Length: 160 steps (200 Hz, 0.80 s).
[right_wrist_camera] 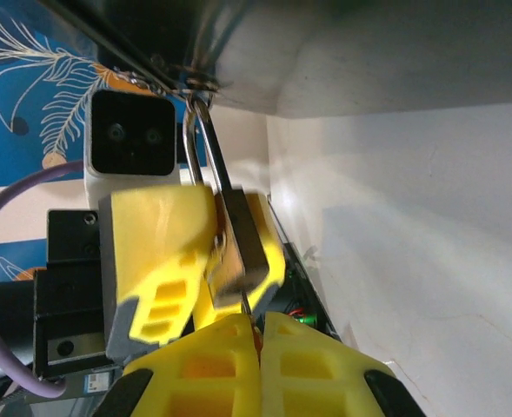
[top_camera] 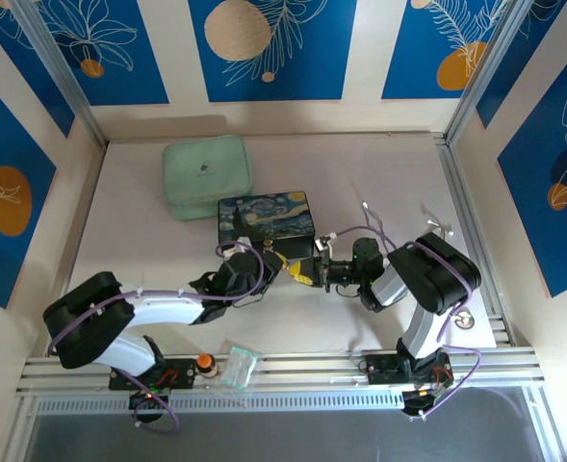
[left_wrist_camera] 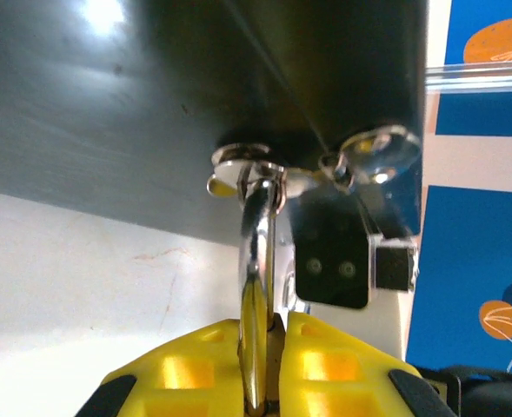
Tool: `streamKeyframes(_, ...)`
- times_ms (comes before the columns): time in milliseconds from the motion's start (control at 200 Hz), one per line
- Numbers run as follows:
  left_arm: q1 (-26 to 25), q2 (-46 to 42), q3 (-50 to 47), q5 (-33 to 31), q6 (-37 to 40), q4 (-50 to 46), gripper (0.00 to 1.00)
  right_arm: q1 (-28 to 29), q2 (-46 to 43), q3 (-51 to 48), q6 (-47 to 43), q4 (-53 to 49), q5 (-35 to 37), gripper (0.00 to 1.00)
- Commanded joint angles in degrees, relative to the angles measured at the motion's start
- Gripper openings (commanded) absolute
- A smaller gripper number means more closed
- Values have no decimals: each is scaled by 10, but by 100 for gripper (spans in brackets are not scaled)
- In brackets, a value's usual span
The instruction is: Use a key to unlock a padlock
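Note:
The brass padlock hangs by its silvery shackle from the hasp on the painted box's front wall. My left gripper is shut on the padlock body, its yellow fingers on either side, and the shackle runs up to the hasp. My right gripper is shut on the key. The key's thin blade reaches the padlock's underside. In the top view the left gripper and right gripper meet tip to tip just in front of the box.
A mint-green pouch lies behind the box at the back left. An orange knob and a clear plastic bag sit on the near rail. Bent wire pieces lie at the right, near the frame.

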Motion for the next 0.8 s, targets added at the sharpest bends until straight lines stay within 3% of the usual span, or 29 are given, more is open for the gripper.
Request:
streamKeyframes(0,-10,-13,3,58,-8,98,0,-15,23,23,6,32,-13,0)
streamKeyframes(240,-4,-16,-1,65,-1,103,0,-37,28,38,21,11,-82,0)
streamKeyframes(475,-1,9,6,86,-5,110,0,-28,14,35,16,-15,-60,0)
streamKeyframes(655,0,6,1,77,-7,88,0,-26,-21,18,-13,-70,-29,18)
streamKeyframes(796,1,-5,-4,52,-5,58,0,-30,-59,1,-29,-110,-15,25)
